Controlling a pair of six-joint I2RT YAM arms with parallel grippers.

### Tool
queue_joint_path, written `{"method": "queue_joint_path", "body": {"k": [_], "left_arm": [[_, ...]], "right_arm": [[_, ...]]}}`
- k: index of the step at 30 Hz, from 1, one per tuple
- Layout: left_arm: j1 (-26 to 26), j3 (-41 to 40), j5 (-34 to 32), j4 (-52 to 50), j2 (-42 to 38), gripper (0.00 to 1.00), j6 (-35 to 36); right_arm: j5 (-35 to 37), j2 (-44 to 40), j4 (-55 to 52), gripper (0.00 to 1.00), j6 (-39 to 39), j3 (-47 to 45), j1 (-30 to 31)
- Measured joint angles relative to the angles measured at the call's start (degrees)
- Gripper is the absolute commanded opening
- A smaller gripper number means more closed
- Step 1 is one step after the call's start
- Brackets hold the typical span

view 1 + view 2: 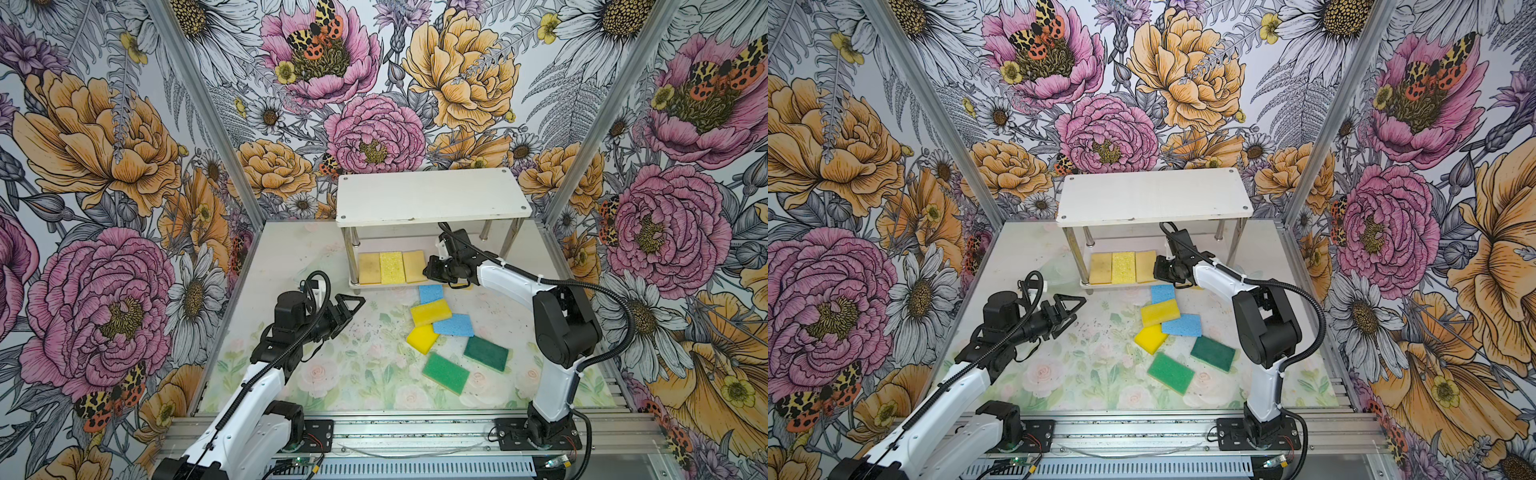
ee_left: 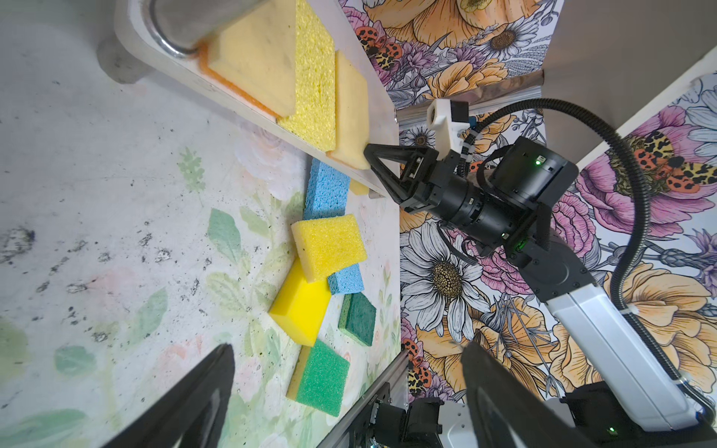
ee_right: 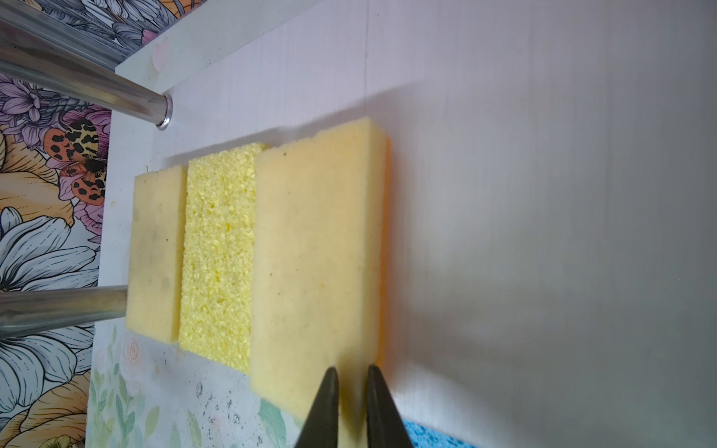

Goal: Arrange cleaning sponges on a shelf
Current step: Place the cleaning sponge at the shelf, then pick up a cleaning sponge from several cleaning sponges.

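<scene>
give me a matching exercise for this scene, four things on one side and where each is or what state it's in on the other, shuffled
Things
1. porous yellow sponge
2. light green sponge
3. left gripper
4. right gripper

Places or states
A. above the table, apart from every sponge, jaws wide open
B. on the shelf, lower board, between two tan sponges
C. on the table, nearest the front rail
D. tips at the near end of a tan sponge on the lower board

Pairs: 1-B, 2-C, 3-A, 4-D
</scene>
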Motion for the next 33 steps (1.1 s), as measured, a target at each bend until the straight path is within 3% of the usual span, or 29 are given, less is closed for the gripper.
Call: {"method": "queue_joint_path", "body": {"k": [8,17,24,30,33], "left_arm": [[0.37,0.20,1.75,-0.15,0.98,0.96,0.59],[-2.12,0.83,2.56,-0.44,1.86,0.99,1.86],[-10.88,0.94,0.46,0.04,6.03,0.99,2.93],[-13.57,0.96,-2.03,1.66,9.44,0.99,2.47],[-14.10,1.27,-2.62,2.25,10.29,0.99,2.45]], "right_arm": [[0.39,-2.12,0.15,0.40,0.15,-2.05,0.00],[1.01,-21.42,0.00,0.54,3.82,-16.26,0.00],[1.64,-34.93,-0.92,0.58,16.50,-33.20,1.68],[4.61,-45.38,1.95,0.59,31.21,-44.06,7.87],[5.66,-46.51,4.37,0.56,34.84,-46.47,8.15]]}}
